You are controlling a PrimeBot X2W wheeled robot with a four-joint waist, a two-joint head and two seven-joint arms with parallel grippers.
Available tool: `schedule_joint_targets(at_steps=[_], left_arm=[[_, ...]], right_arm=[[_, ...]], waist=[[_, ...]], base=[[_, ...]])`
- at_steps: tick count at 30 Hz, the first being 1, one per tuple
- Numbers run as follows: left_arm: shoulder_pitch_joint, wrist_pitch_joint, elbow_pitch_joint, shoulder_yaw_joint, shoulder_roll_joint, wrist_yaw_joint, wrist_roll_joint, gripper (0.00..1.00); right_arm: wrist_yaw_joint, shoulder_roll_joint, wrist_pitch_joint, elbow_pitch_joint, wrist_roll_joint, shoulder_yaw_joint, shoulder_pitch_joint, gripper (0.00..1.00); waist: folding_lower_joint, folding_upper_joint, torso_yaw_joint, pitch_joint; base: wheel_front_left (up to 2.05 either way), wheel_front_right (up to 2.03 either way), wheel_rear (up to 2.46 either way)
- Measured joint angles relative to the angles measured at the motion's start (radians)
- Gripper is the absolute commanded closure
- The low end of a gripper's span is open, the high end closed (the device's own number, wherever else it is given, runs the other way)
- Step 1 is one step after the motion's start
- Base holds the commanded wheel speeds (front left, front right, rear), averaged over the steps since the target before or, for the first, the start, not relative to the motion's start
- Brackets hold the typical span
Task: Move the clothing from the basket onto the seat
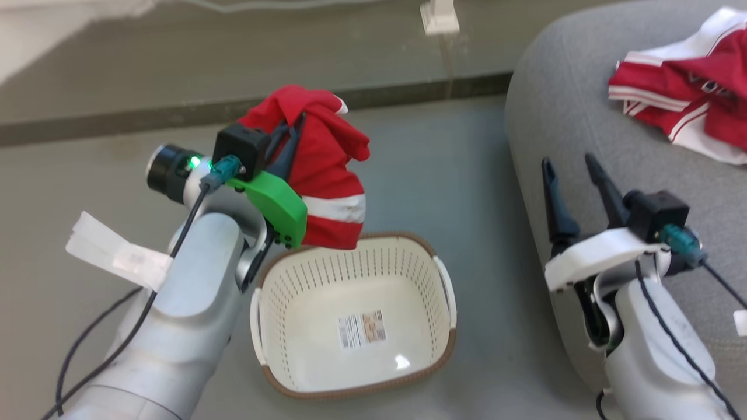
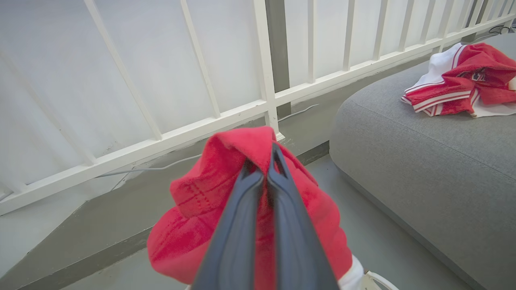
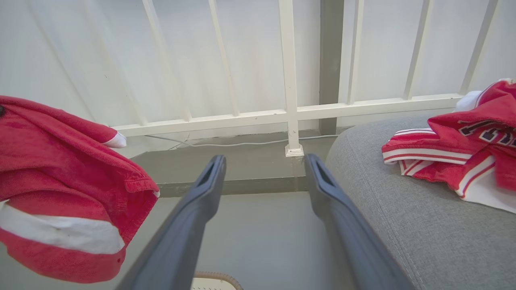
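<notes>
Head view, left gripper [image 1: 295,127] clamped on red shorts [image 1: 328,175] over basket [image 1: 303,291] should hand them over to right gripper near basket; right gripper [image 1: 569,160] gapes.

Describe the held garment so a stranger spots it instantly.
Find the cream basket beside the grey seat. Above its far rim hangs a red garment, pinched by the left gripper. Unlike the jersey lying on the seat, it is airborne.
</notes>
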Motion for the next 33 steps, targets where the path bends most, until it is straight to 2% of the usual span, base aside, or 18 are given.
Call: schedule_joint_targets(at_steps=[13, 17, 24, 33], left_arm=[[0.046, 0.054, 0.003, -0.045, -0.005, 0.0, -0.059, 1.0], [0.047, 0.069, -0.015, -0.056, -0.006, 0.0, -0.078, 1.0], [0.047, 0.091, -0.056, -0.094, -0.006, 0.0, -0.093, 1.0], [0.046, 0.122, -0.147, -0.18, -0.007, 0.0, -0.141, 1.0]], right_arm=[[0.029, 0.0, 0.0, 0.032, 0.023, 0.137, 0.07, 0.0], [0.045, 0.0, 0.0, 0.032, 0.04, 0.217, 0.07, 0.0], [0.062, -0.001, 0.0, 0.033, 0.044, 0.372, 0.067, 0.0], [0.063, -0.003, 0.0, 0.062, 0.051, 0.449, 0.0, 0.0]], waist=[[0.0, 0.0, 0.01, -0.159], [0.0, 0.0, 0.013, -0.19], [0.0, 0.0, 0.022, -0.204], [0.0, 0.0, 0.048, -0.2]], base=[[0.0, 0.0, 0.0], [0.0, 0.0, 0.0], [0.0, 0.0, 0.0], [0.0, 0.0, 0.0]])
